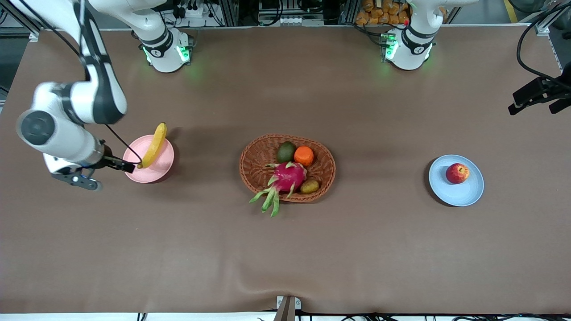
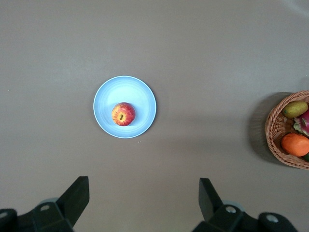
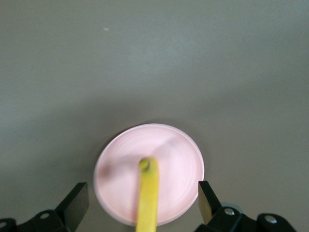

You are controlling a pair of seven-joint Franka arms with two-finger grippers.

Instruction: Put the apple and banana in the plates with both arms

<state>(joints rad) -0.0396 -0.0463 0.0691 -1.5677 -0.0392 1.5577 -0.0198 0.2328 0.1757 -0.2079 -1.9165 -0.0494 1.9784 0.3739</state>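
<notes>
The right arm's black two-finger gripper (image 1: 134,167) is found with jaws spread wide and empty over the pale pink round plastic plate (image 1: 163,167), on which the long yellow banana (image 1: 154,145) lies, long axis running from the fingers toward the robot bases. The oval brown wicker basket (image 1: 254,167) of other fruit sits mid-table, well clear. The small red apple (image 1: 457,173) rests on the light blue round plate (image 1: 466,191) at the left arm's end, beneath the left gripper (image 2: 144,200), which is held high, fully open and empty.

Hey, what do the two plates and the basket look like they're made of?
Pink plate and blue plate: likely plastic, with smooth, even color and a faint sheen. Basket: woven brown wicker or rattan, the weave visible along its rim and walls.
</notes>
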